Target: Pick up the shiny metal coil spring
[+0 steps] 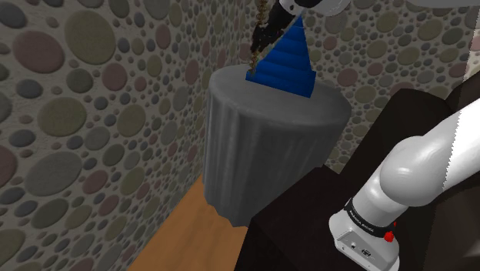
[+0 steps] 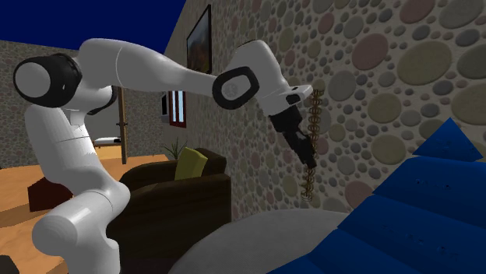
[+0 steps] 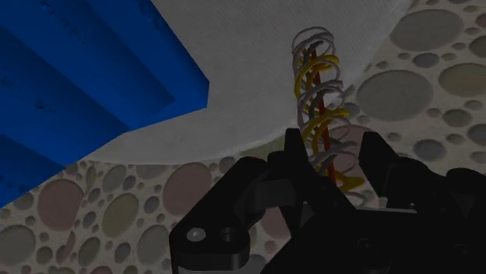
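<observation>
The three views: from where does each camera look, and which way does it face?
Shoulder view: beside the stand, looking down at the draped round table; arm and gripper show.
Second exterior view: low by the table, facing the whole arm against the pebbled wall.
Wrist view: on the hand, looking past black fingers at the table.
All share the coil spring and blue stepped cone.

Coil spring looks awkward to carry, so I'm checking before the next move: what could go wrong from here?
1. The jaws clasp the coil spring partway along it, so it may swing or slip.
2. Its lower end hangs near the blue stepped block and grey table; a sideways move could snag it.
</observation>
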Available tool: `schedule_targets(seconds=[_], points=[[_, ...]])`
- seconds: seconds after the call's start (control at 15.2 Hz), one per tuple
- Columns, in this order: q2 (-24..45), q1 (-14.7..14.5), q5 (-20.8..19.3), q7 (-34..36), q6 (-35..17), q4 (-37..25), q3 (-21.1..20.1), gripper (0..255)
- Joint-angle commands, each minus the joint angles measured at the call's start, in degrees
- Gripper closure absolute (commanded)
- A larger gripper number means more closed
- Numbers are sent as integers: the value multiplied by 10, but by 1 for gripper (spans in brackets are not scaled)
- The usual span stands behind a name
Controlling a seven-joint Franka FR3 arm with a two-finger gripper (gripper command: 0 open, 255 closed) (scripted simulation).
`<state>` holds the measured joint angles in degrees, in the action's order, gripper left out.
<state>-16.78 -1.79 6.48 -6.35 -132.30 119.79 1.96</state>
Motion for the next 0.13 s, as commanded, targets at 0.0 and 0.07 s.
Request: schedule_targets(seconds=[0.0,0.07], points=[[-1,0,-1,2,7,-6,0,255],[-1,0,-1,2,7,-6,0,255]])
